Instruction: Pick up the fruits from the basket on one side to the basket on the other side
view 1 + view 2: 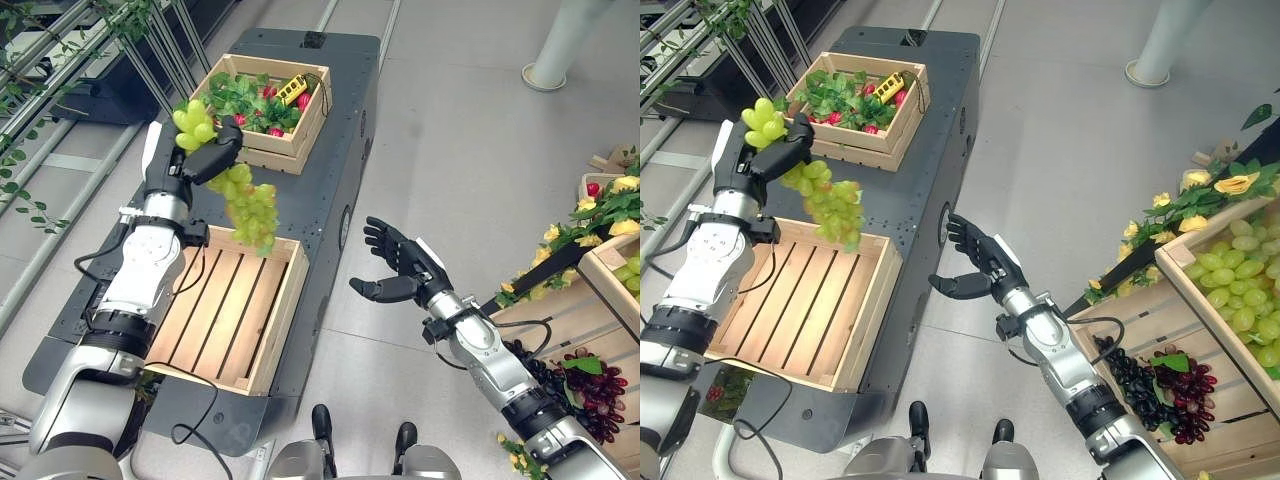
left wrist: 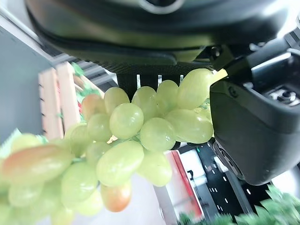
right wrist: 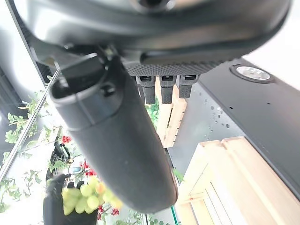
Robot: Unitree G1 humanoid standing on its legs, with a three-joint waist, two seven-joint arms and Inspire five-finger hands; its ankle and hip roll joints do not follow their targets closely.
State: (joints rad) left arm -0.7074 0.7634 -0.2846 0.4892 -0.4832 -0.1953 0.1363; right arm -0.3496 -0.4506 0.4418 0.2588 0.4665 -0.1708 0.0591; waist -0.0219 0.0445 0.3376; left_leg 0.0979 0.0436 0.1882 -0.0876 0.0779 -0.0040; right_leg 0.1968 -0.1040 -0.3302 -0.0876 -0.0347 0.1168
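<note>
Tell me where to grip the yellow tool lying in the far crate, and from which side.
Grip the yellow tool across its narrow middle, coming from above. It lies flat on the leaves in the far crate, long axis slanting, and the crate walls likely block a sideways approach.

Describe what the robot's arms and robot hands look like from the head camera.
Both arms are jointed silver-grey shells with black bands at the joints. The left robot hand and the right robot hand are dark, with segmented fingers and a thumb, and each has a white panel near the wrist. Thin black cables loop along each forearm.
</note>
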